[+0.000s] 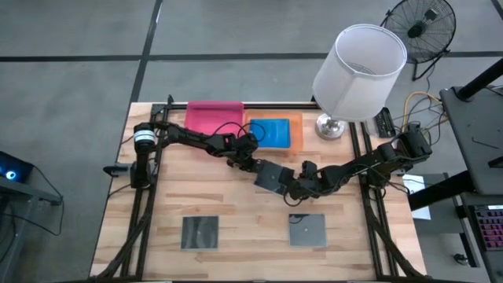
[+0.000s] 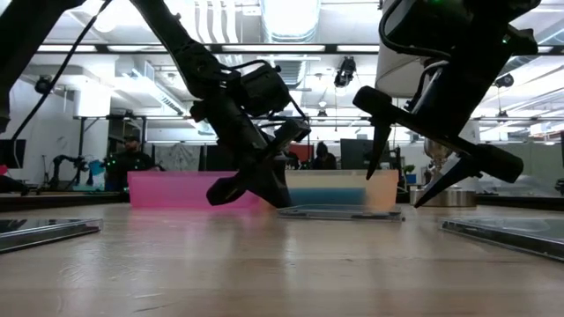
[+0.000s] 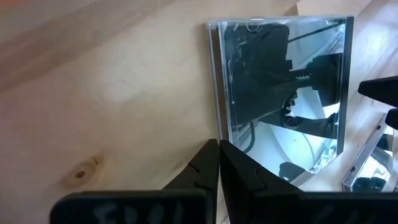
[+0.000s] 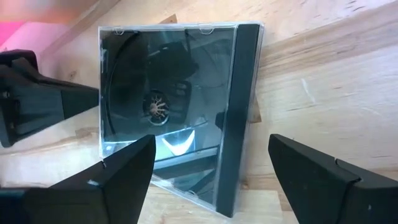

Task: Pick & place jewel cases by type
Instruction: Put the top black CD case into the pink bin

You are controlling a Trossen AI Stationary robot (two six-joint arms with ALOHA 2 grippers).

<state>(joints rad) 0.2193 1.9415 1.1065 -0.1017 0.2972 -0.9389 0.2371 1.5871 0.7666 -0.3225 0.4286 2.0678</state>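
The dark case [image 1: 272, 176] lies flat on the desk [image 1: 236, 212], in the middle, a little nearer than the orange tray [image 1: 296, 130] that already holds a blue case [image 1: 273, 133]. My right claw [image 1: 299, 187] hangs just beside that dark case on its right, fingers spread wide; through my right wrist camera the case [image 4: 180, 112] sits straight ahead and reaches past my left finger, its black spine running roughly along my line of reach. So the case's width, not its length, falls across my opening (which is what I want). My left claw [image 1: 250, 163] rests just off the case's opposite, left edge, fingers pressed together and holding nothing, tips down at the desk right by the case's rim [image 3: 280, 93].

Both arms are about equally near, but I judge the right is the one lined up to pick, though the case is wider than its opening.

Two more dark cases [image 1: 200, 233] [image 1: 307, 230] lie well apart from this one, toward the near edge. The pink tray [image 1: 214, 118] sits left of the orange one.
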